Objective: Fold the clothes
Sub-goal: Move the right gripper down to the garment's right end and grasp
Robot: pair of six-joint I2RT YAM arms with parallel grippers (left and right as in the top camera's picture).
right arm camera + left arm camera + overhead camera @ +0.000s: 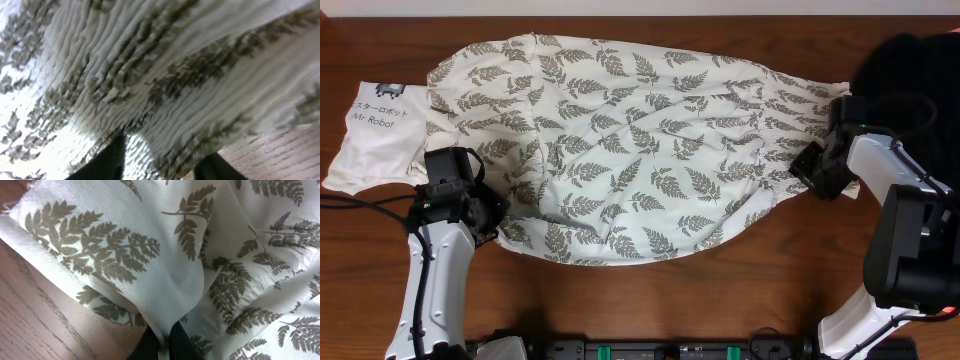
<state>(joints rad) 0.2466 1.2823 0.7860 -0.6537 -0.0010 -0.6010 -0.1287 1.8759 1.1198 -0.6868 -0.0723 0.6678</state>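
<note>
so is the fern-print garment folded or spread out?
Spread out: the fern-print garment lies full length across the table, wrinkled, no part folded over. Left gripper is shut on its lower-left edge.
</note>
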